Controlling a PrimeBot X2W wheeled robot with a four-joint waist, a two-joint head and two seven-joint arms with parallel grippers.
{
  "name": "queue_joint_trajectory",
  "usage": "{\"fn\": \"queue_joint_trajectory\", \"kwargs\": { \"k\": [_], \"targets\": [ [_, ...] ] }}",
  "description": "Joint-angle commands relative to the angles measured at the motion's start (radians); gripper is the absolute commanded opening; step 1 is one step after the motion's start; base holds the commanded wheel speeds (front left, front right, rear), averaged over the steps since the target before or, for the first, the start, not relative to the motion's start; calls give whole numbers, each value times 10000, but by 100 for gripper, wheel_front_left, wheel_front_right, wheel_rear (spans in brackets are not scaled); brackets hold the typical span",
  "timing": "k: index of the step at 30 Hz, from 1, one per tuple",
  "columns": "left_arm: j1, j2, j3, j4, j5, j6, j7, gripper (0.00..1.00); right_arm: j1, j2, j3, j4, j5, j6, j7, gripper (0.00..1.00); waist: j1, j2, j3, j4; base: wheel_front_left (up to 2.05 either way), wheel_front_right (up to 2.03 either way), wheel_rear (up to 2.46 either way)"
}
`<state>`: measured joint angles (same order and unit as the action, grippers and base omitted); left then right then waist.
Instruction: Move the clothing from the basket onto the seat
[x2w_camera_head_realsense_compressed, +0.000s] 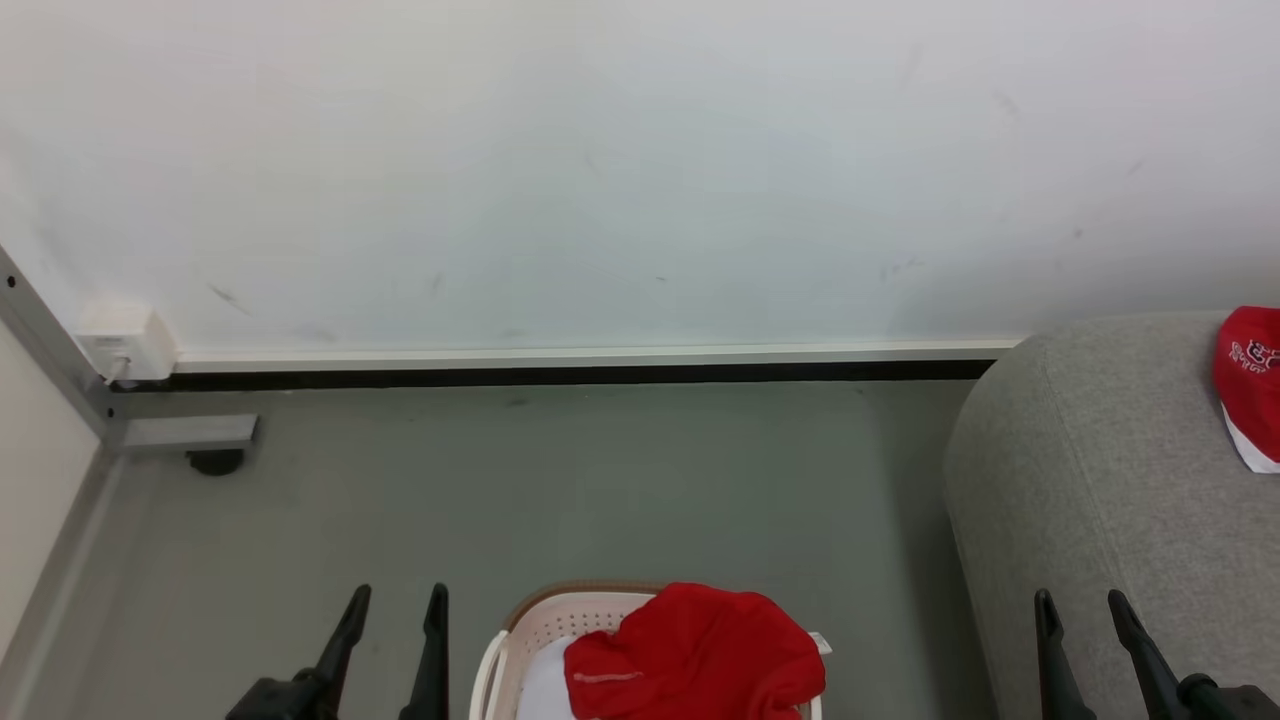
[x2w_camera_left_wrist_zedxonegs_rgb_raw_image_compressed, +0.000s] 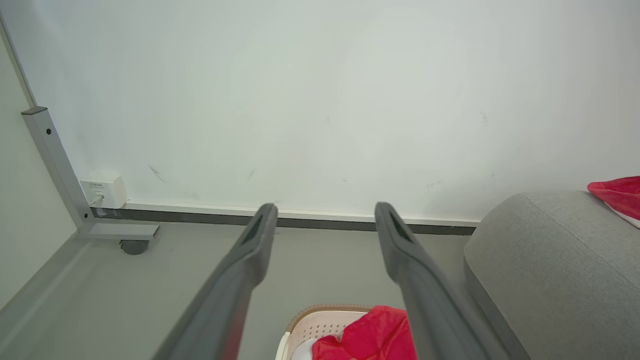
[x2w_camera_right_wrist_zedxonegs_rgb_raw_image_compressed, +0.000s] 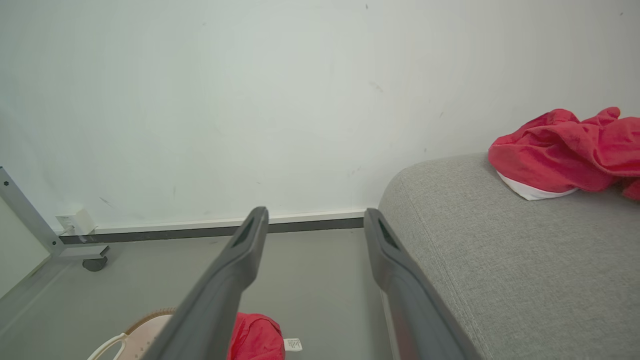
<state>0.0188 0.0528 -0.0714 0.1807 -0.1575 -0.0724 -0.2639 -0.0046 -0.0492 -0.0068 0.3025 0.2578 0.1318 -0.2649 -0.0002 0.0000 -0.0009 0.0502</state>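
Jaws apart, nothing held, on left gripper and right gripper; between them, closer to the left one, basket with red clothing heaped inside; seat beneath and ahead of the right one, another red garment lying on it further right.

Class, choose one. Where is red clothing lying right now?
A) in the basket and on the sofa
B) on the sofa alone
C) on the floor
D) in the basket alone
A: a red garment is heaped in the basket, and a second red piece lies on the sofa.
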Motion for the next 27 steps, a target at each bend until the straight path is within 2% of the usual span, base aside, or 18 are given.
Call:
{"fn": "queue_joint_trajectory", "kwargs": {
  "k": [1,6,11,17,22,27],
  "targets": [
    [93,16,53,-33,55,-42,-10,100,-121,-25,10,-9,138,-21,7,100,2,0,39,-83,0,0,0],
    [-160,1,17,33,127,-151,-9,100,-444,-28,70,-241,27,-21,9,100,2,0,473,-491,0,0,0],
    [-1169,-5,-763,635,409,-391,-9,100,-1019,-23,-129,-661,-147,-21,7,100,2,0,1594,-1000,0,0,0],
    [-3037,-2,-2164,2480,317,-523,14,100,-2010,-23,-585,-1189,-476,-21,9,100,2,0,3344,-1676,0,0,0],
    [-4785,5,-3469,4168,455,-561,408,100,-2860,-16,-803,-1672,-445,-21,9,100,2,0,4777,-2173,0,0,0],
    [-6086,7,-4391,5575,136,-575,945,100,-3513,-16,-735,-2031,-268,-21,9,100,2,0,5933,-2610,0,0,0]
  ]
}}
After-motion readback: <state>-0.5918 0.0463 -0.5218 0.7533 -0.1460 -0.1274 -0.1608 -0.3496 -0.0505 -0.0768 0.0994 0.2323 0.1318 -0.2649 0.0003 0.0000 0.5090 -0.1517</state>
